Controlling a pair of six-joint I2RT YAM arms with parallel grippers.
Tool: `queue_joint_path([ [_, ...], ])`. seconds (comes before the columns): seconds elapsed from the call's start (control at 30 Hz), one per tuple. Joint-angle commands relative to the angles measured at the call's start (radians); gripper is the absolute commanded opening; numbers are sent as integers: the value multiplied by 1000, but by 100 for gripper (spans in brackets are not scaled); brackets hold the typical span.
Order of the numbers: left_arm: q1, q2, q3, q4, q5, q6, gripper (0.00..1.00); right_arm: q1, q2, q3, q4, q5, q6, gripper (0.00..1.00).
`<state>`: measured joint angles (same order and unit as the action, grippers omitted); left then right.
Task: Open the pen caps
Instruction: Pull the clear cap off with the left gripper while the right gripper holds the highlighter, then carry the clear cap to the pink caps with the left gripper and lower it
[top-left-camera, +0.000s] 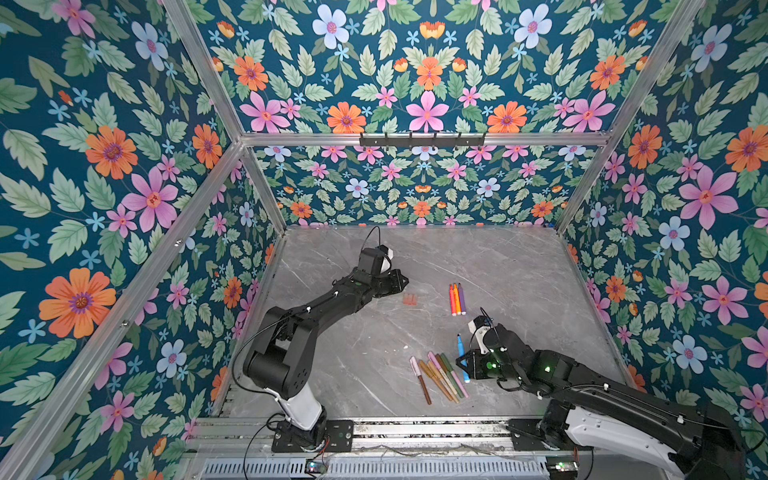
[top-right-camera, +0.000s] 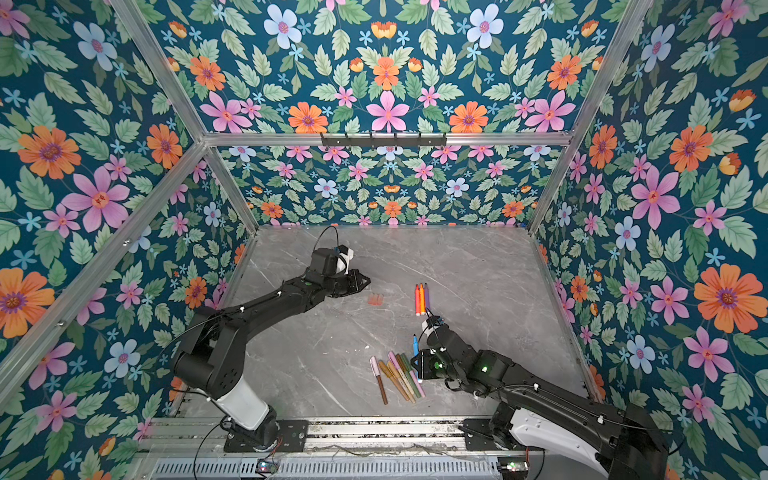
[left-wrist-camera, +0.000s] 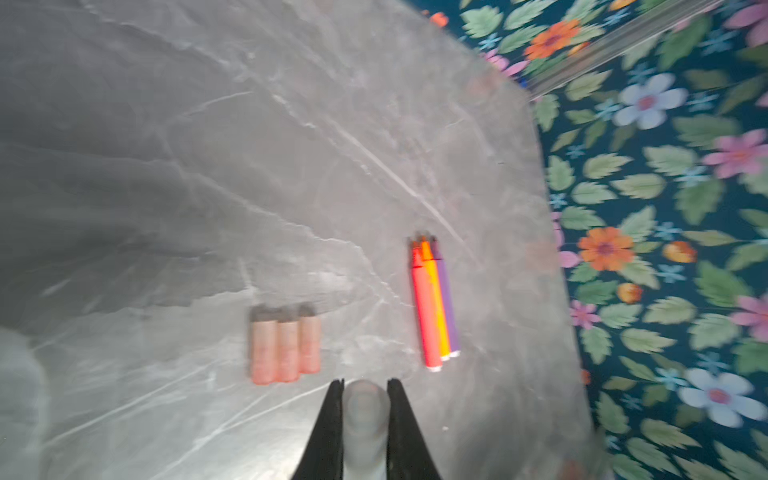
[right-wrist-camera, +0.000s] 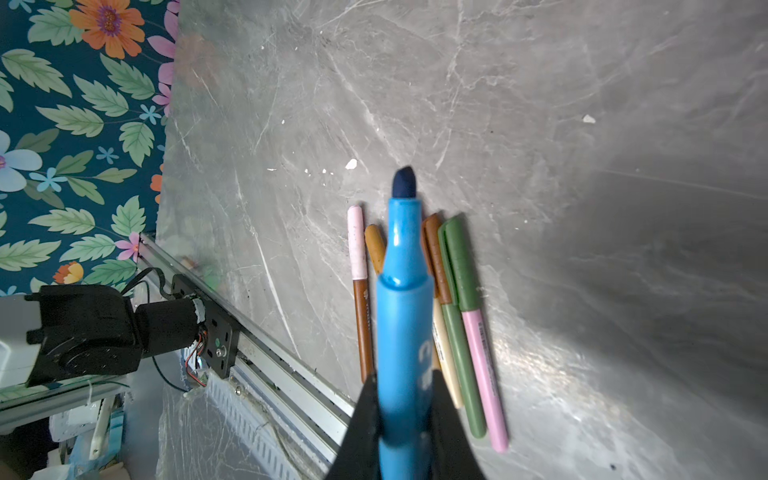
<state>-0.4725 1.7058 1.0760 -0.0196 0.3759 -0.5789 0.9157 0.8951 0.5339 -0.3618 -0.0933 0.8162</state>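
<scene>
My left gripper is shut on a pale translucent pen cap, which is blurred and lies between its black fingers. In both top views this gripper hovers just behind three peach caps lying side by side. Three uncapped pens, red, orange and purple, lie to their right. My right gripper is shut on an uncapped blue pen, dark tip bare. Under it lie several capped pens.
The grey marble table is boxed in by floral walls on three sides. An aluminium rail with both arm bases runs along the front edge. The left arm's base shows in the right wrist view. Small white specks dot the table.
</scene>
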Motion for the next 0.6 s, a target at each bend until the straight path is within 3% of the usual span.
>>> queue_joint_path([
  [0.0,3,45,30,-176,-145,120,0,-1,-2,3,-25,20,2,0],
  [0.3,23,167,58,-138,-56,129,1,-4,31,31,-37,18,-5,0],
  [0.57,30,194,66,-108,-13,129,14,-4,42,45,-38,22,-8,0],
])
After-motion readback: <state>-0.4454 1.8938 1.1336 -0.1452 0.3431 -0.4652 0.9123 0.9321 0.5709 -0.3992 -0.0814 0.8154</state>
